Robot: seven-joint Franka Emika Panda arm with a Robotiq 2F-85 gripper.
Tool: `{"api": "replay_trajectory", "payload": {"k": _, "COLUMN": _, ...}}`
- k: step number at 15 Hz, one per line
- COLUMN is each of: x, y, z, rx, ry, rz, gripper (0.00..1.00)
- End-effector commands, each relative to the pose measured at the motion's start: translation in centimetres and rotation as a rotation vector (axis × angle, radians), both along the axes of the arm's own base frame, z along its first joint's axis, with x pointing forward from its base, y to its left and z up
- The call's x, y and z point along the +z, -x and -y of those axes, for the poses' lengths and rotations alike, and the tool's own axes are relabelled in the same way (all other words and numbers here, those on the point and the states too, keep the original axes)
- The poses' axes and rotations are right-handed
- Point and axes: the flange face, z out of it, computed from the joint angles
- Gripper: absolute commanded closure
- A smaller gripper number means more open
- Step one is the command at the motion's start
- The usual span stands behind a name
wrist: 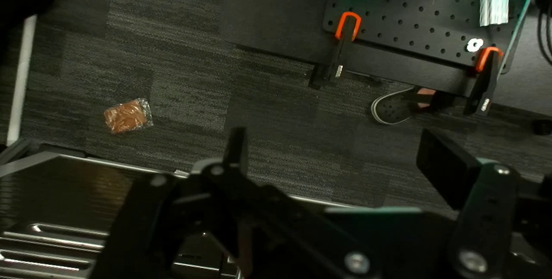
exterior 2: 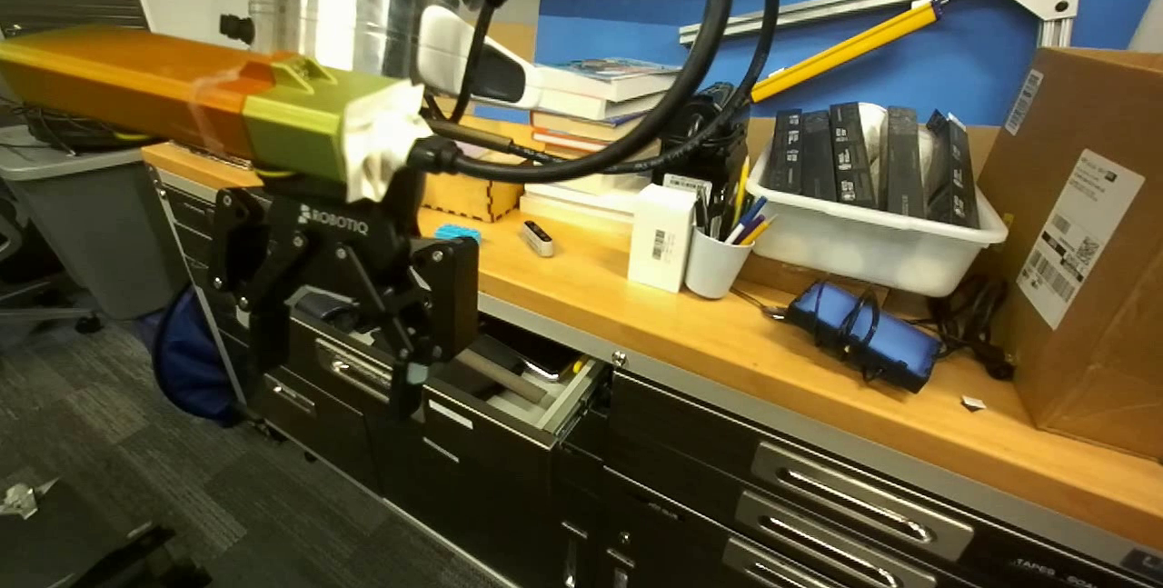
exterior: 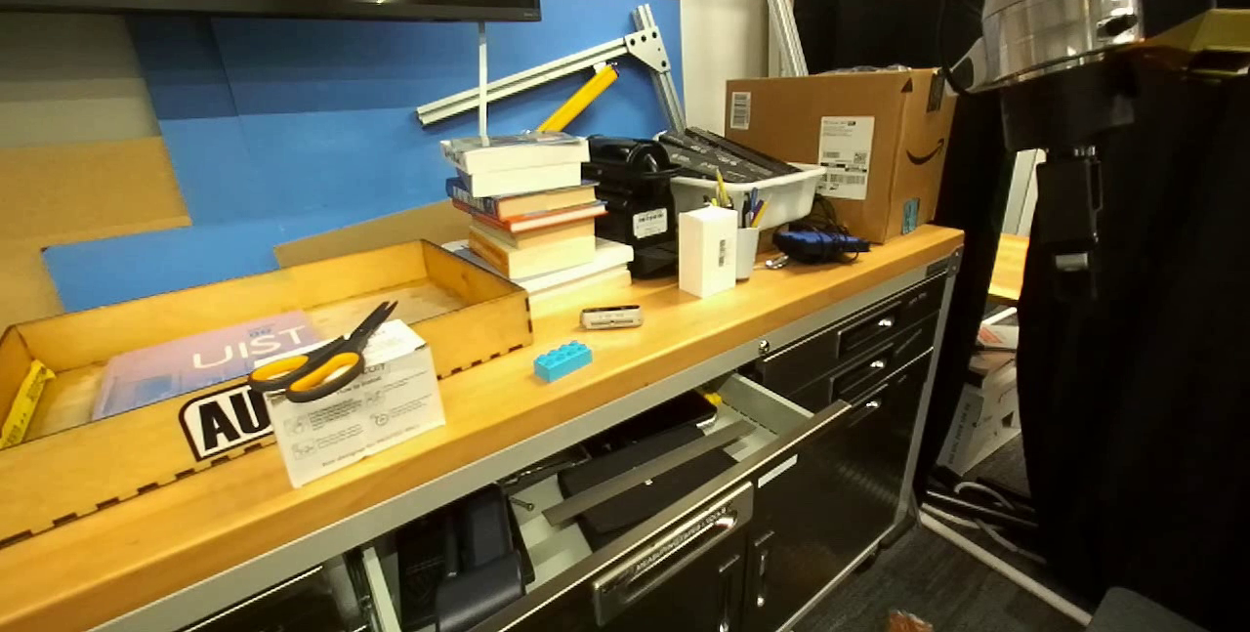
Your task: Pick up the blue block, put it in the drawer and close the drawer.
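The light-blue block (exterior: 563, 361) lies on the wooden worktop near its front edge, studs up. It also shows in an exterior view (exterior 2: 457, 233), partly behind the gripper. The drawer (exterior: 796, 442) below the worktop stands pulled open, with dark items and dividers inside; it also shows in an exterior view (exterior 2: 518, 452). My gripper (exterior 2: 341, 365) is open and empty. It hangs in the air in front of the bench, apart from the block. In the wrist view its fingers (wrist: 340, 158) are spread wide over the floor; the block is out of that view.
A wooden tray (exterior: 479, 319) and a white box (exterior: 361, 417) with scissors on top stand left of the block. A small silver device (exterior: 612, 317) lies close by. Stacked books (exterior: 532, 231), a white carton (exterior: 708, 251) and a white bin (exterior 2: 863, 243) stand farther along the worktop.
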Motion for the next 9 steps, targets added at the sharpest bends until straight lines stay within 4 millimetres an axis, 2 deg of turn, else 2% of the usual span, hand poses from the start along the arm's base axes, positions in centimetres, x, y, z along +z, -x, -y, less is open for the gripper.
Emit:
{"api": "replay_trajectory", "payload": {"k": 1, "x": -0.8, "y": -2.9, "z": -1.1, "rx": -0.047, "ry": 0.072, "rz": -0.010, "gripper": 0.00}}
{"api": "replay_trajectory", "payload": {"k": 5, "x": -1.9, "y": -10.0, "z": -6.3, "rx": -0.038, "ry": 0.088, "rz": 0.093, "gripper": 0.00}}
{"api": "replay_trajectory", "payload": {"k": 9, "x": -2.0, "y": -17.5, "z": -11.4, "rx": -0.060, "ry": 0.055, "rz": 0.217, "gripper": 0.00}}
